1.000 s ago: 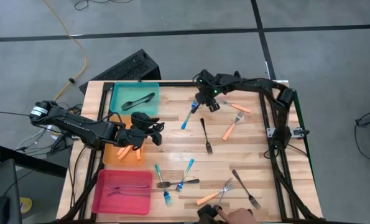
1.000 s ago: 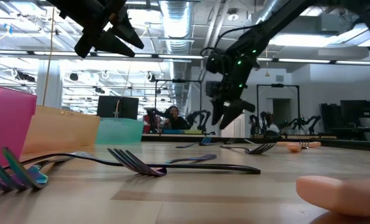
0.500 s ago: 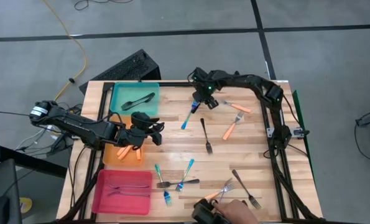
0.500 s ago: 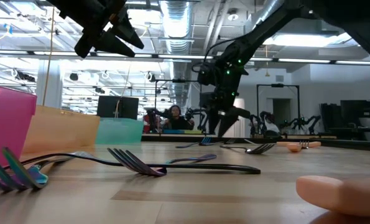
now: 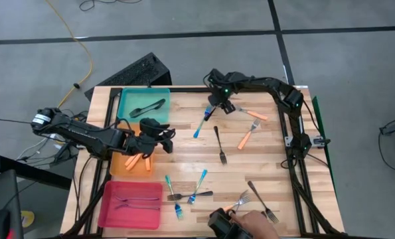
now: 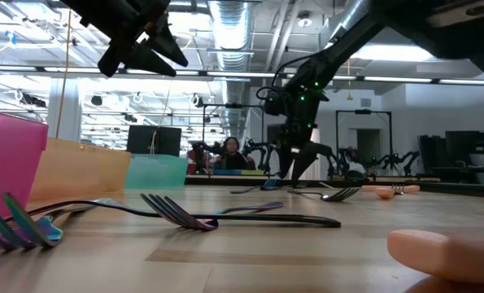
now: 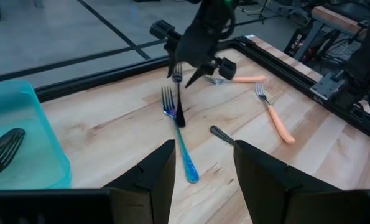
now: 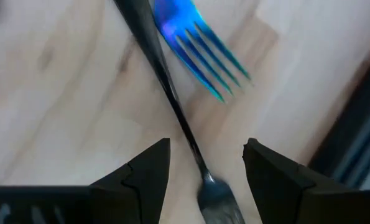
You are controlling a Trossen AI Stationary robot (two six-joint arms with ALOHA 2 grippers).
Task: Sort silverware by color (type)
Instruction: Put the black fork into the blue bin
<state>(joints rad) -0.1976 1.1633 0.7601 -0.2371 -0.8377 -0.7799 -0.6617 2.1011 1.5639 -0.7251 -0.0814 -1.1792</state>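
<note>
Slim forks lie scattered on the wooden table. My right gripper (image 5: 218, 107) is low over the far middle of the table, open. Its fingers (image 8: 141, 177) stand on either side of a dark fork (image 8: 172, 106), near the fork's head, without plainly touching it. A blue-handled fork (image 5: 200, 123) lies flat beside that dark fork, its tines (image 8: 200, 46) just ahead of the fingers. My left gripper (image 5: 155, 136) hovers open and empty above the orange tray's (image 5: 119, 167) right edge. It faces the right gripper (image 7: 186, 70).
The teal tray (image 5: 128, 99) holds two dark forks, the orange tray orange forks, the pink tray (image 5: 109, 211) slim forks. More forks lie mid-table (image 5: 219, 142) and right (image 5: 248, 136), with a cluster near the front (image 5: 196, 190). A person's hand (image 5: 249, 222) reaches in at the near edge.
My right gripper has moved slightly toward the table's left and come down close to the tabletop over the dark fork. The person's hand at the near edge has reached farther onto the table, toward the forks there.
</note>
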